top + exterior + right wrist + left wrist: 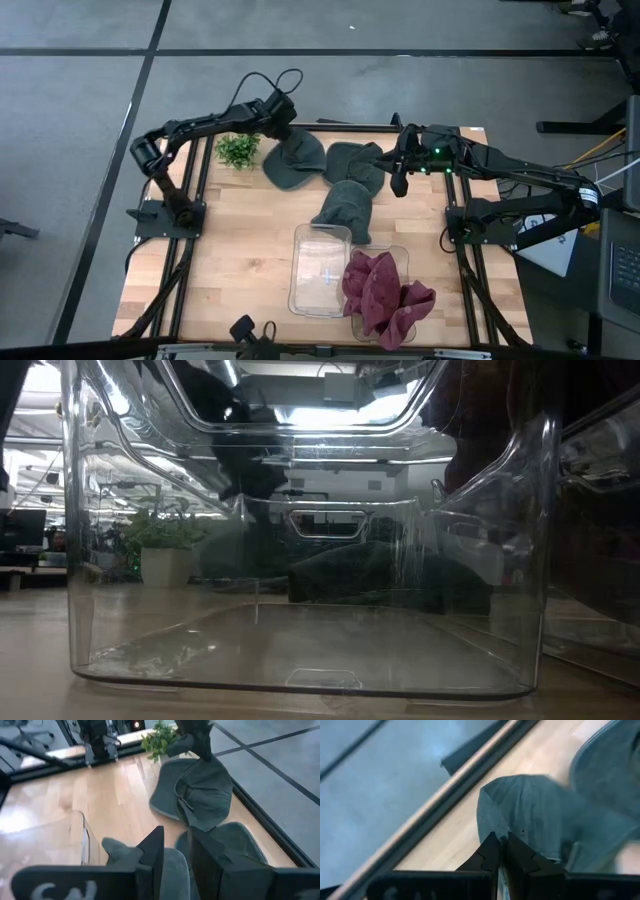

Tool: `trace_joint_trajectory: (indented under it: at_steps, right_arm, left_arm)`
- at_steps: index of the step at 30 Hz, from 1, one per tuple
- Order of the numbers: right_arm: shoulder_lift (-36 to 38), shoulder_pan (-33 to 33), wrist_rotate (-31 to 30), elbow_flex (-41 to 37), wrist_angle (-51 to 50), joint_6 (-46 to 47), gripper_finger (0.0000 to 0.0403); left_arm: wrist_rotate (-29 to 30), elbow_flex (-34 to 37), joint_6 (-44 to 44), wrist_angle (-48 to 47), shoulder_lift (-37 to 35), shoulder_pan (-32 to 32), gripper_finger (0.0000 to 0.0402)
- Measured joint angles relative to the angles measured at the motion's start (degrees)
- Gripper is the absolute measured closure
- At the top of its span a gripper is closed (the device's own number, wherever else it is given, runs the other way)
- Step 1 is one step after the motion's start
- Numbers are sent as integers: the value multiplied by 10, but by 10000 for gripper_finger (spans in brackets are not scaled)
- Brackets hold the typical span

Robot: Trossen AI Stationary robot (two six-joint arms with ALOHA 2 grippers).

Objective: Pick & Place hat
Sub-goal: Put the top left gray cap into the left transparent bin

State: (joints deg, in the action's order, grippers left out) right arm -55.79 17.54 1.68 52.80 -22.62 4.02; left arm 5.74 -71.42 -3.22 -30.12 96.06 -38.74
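Left wrist view shows the left gripper [501, 840] pinched shut on a fold of the soft, dark grey hat [540, 815] near the table's far edge, while the right gripper [176, 847] hangs open.

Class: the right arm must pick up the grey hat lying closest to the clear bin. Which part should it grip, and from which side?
Grip the grey hat at its narrower end pointing toward the clear bin, coming straight down from above. The hat sits bunched up on the table, so its raised crown gives the right hand something to pinch.
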Motion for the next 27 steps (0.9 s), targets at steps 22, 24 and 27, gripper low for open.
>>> trace_joint_trajectory:
  at_steps: [22,24,27]
  right_arm:
    - [-103,0,-1,0,188,99,315]
    - [-117,0,-1,0,199,104,315]
    - [-136,0,-1,0,204,107,315]
  left_arm:
    - [36,0,32,23,-141,99,396]
    - [36,0,41,24,-144,114,396]
    - [36,0,68,29,-146,138,396]
